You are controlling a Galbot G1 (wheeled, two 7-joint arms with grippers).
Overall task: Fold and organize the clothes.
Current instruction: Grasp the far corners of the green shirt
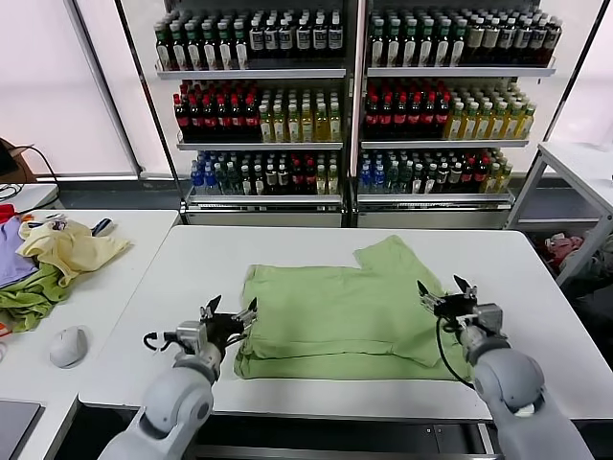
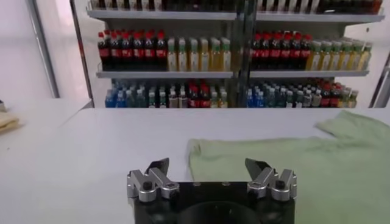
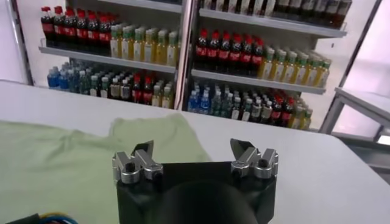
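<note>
Head view: the shirt (image 1: 340,311) is seen lying flat near the middle of the white desk (image 1: 134,316), partly folded, with a doubled band along its near edge and one sleeve projecting toward the far right. The left claw (image 1: 230,321) is placed at the shirt's near-left corner, its fingers spread and nothing held; the right claw (image 1: 448,299) is placed at the right edge, likewise spread and empty. This symmetric placement, one claw at each side of the cloth, is judged to suit a two-handed fold, the near hem having apparently been laid down. A heap of other garments (image 1: 48,264) is noted on the adjoining desk to the left, well apart from the shirt, with a mouse (image 1: 69,346) nearer the robot. Bottle shelves (image 1: 350,96) stand behind.

Left wrist view: the left claw (image 2: 210,173) is shown with fingers apart and the shirt's left edge showing between them. No cloth is gripped.

Right wrist view: the right claw (image 3: 194,157) is shown with fingers apart, held above the shirt (image 3: 67,161), whose sleeve extends past it. Nothing is clamped. The sleeve is judged still to need folding in before the shirt is tidy.
</note>
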